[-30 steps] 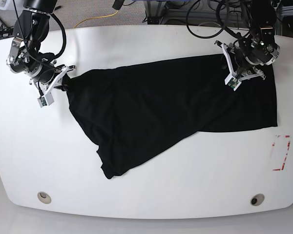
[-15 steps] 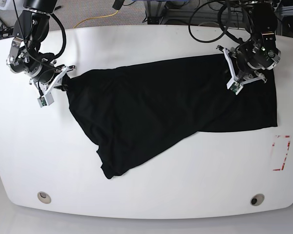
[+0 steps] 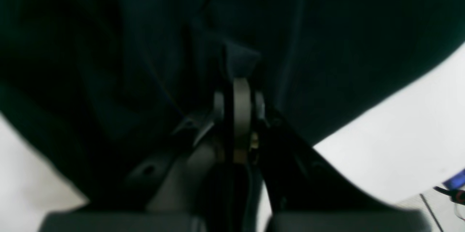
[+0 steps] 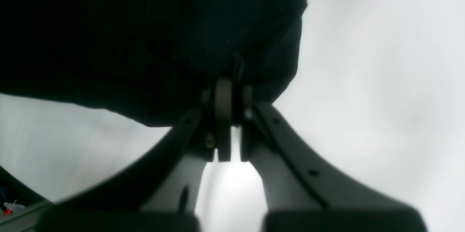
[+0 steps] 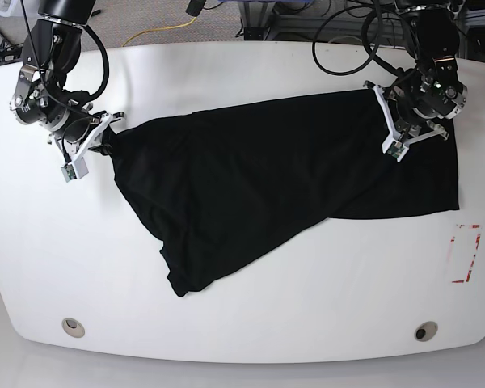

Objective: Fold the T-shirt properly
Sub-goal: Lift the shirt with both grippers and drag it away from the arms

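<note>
The black T-shirt lies spread across the white table, showing only plain black; no print is visible. At the base view's left, my right gripper is shut on the shirt's left corner; the right wrist view shows the jaws of this gripper pinching a bunched edge of the T-shirt. At the base view's right, my left gripper is above the shirt's upper right part. In the left wrist view this gripper is shut on a small raised fold of the T-shirt.
A red-outlined mark sits near the table's right edge. Two round holes lie along the front edge. Cables, a yellow cord and equipment lie behind the far edge.
My left gripper has shifted slightly right over the shirt and closed its jaws on the cloth. The right gripper keeps its hold on the left corner, almost unmoved.
</note>
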Robot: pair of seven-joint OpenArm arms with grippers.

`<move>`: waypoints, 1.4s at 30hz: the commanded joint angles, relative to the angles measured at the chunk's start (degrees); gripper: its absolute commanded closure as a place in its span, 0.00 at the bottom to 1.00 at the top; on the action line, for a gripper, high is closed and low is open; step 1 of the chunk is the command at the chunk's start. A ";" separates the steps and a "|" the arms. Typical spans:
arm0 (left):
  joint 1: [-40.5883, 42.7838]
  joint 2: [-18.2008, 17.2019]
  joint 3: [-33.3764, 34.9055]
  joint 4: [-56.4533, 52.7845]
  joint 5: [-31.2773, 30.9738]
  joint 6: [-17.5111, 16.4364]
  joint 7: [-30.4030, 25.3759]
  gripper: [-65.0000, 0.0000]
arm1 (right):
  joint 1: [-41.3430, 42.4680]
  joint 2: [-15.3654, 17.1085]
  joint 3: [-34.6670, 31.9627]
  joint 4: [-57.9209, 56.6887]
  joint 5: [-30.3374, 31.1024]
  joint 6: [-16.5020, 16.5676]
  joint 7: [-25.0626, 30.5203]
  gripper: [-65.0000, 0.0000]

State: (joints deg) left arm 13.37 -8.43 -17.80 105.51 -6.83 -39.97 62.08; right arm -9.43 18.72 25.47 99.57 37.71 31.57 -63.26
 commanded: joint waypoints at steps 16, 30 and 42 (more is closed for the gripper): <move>-16.57 1.26 -6.15 3.45 -0.51 -0.03 -0.33 1.00 | 16.07 3.74 0.15 -1.33 0.66 0.38 0.80 1.00; -35.30 -0.67 -6.42 5.21 -0.16 -0.03 5.65 1.00 | 35.23 8.05 -0.02 -14.69 0.66 0.21 0.72 1.00; -50.77 -1.38 -6.15 5.30 -0.07 -0.03 6.88 1.00 | 54.40 12.27 -6.35 -22.78 0.66 0.21 0.72 1.00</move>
State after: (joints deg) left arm -34.33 -9.10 -23.92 109.97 -6.90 -40.14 70.26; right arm 41.95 29.10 18.76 76.23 37.91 31.86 -64.23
